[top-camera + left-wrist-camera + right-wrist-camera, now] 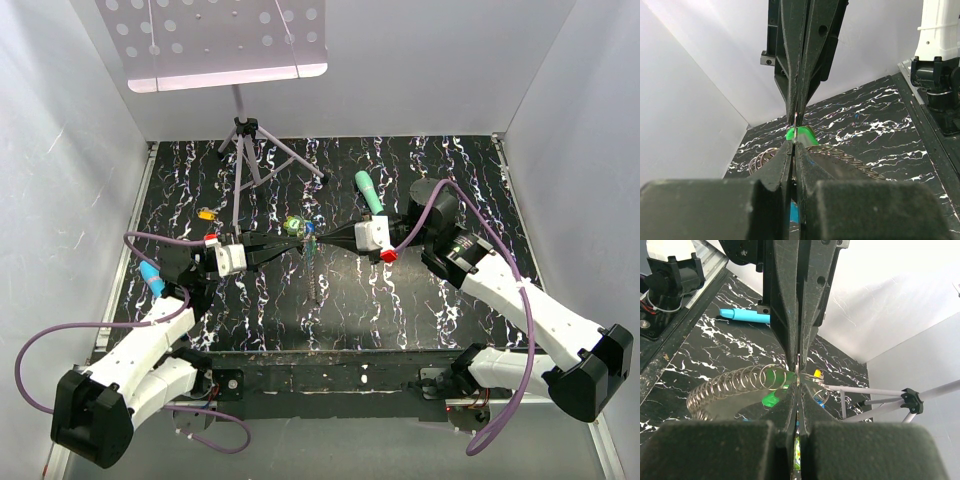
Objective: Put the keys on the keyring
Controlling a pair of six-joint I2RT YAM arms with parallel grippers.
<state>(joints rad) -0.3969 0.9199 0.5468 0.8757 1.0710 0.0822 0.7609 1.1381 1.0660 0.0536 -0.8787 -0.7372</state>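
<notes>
Two claws tip to tip above the worktop [400, 310], the keyring [315, 268] at their meeting point

The left claw [288, 241] and right claw [325, 238] are both pinched narrow; the light green key [293, 227] sits just at 12 o'clock of the left tips; the blue clasp [309, 229] is beside it at 3 o'clock; the chain trails toward 6 o'clock; the yellow-orange key [207, 213] lies well apart, at 10 o'clock of the left claw.

readable text: none. no label, brand, number or sign can be made out in any of the three views. this applies to the left gripper [291, 238], the right gripper [320, 238], the marbled table [400, 305] and the perforated panel [210, 30] alike. any fine print, if there is any, is too small to tell.
</notes>
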